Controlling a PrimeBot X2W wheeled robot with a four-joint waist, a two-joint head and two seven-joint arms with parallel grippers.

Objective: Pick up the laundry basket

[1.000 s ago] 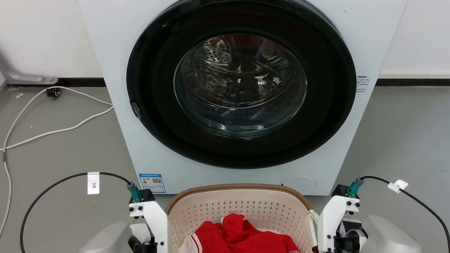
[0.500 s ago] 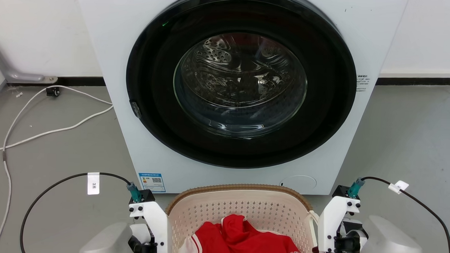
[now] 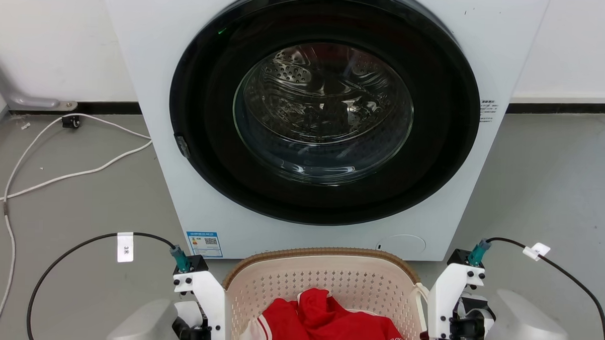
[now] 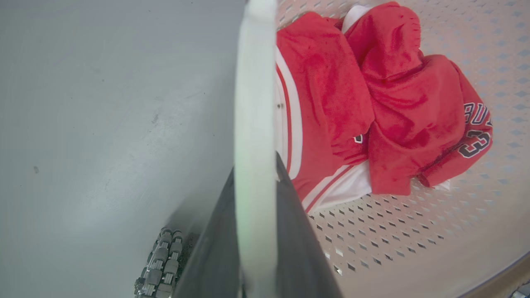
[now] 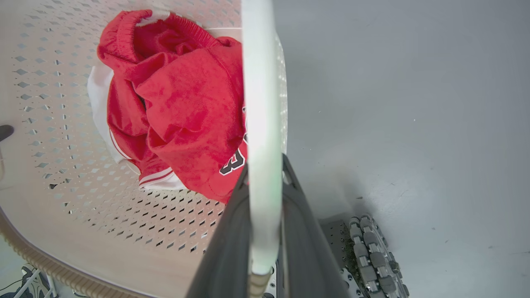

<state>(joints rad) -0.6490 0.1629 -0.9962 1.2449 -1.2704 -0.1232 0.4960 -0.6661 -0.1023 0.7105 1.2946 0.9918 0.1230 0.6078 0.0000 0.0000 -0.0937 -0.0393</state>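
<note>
At the bottom centre of the head view, the laundry basket lies just below the front of a white washing machine whose round dark door is closed. The basket's cream perforated wall rises to a brown woven-look rim, and a crumpled red jersey with white trim lies inside it.

In the left wrist view, the left tool is clenched on the basket's white loop handle. One dark finger stands on each side of the band, which runs up the middle of the frame with grey floor to its left. In the right wrist view, the right tool grasps the opposite handle the same way, with the jersey to the left of the band.

A white cable trails across the floor at the left of the head view.
</note>
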